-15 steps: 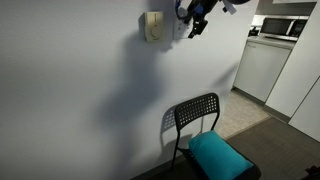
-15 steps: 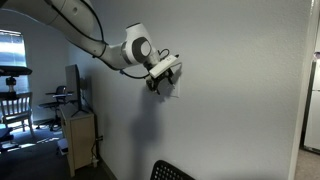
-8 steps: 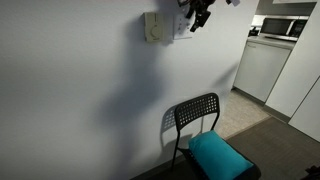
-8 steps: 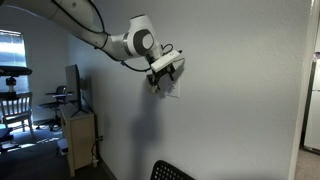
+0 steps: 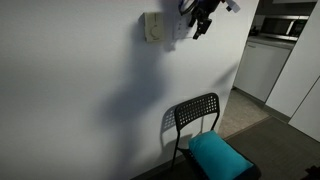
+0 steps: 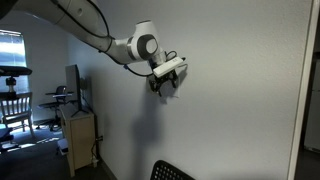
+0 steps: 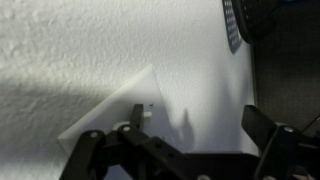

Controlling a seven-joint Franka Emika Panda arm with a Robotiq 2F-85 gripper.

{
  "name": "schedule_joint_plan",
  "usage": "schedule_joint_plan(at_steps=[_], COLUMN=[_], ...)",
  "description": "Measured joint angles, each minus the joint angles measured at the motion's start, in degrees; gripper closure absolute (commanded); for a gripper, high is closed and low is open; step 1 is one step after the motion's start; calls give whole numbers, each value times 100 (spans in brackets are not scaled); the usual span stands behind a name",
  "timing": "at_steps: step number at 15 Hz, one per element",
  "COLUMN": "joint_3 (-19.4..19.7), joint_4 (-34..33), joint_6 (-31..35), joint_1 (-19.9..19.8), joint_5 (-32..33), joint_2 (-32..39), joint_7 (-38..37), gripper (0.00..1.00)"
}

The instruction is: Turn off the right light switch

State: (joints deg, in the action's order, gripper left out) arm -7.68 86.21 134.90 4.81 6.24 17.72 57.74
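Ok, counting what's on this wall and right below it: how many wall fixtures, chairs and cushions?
Wall fixtures: 2, cream box and white switch plate
Chairs: 1, black chair
Cushions: 1, teal cushion
Total: 4

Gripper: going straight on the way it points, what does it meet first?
Probably the white wall plate holding the switches; the gripper points at it, fingers open. Remaining gap unclear.

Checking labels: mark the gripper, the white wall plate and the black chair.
gripper [image 6: 167, 86], in an exterior view, midway between the fingertips.
white wall plate [image 7: 118, 105], wrist view, bare face left of the near finger.
black chair [image 5: 195, 112], in an exterior view, perforated backrest.
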Motion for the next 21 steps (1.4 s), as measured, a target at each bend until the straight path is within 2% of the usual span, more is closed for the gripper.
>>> schedule_joint_plan(at_steps=[6, 10, 15, 21], joint_3=[-6, -49, -86, -77], joint_4=[-26, -29, 255, 675], joint_6=[-35, -254, -1194, -2099], joint_1=[0, -1, -32, -66], joint_5=[-22, -285, -978, -1373], joint_2=[23, -100, -635, -1057], joint_7=[0, 6, 271, 509], gripper=[0, 0, 0, 0])
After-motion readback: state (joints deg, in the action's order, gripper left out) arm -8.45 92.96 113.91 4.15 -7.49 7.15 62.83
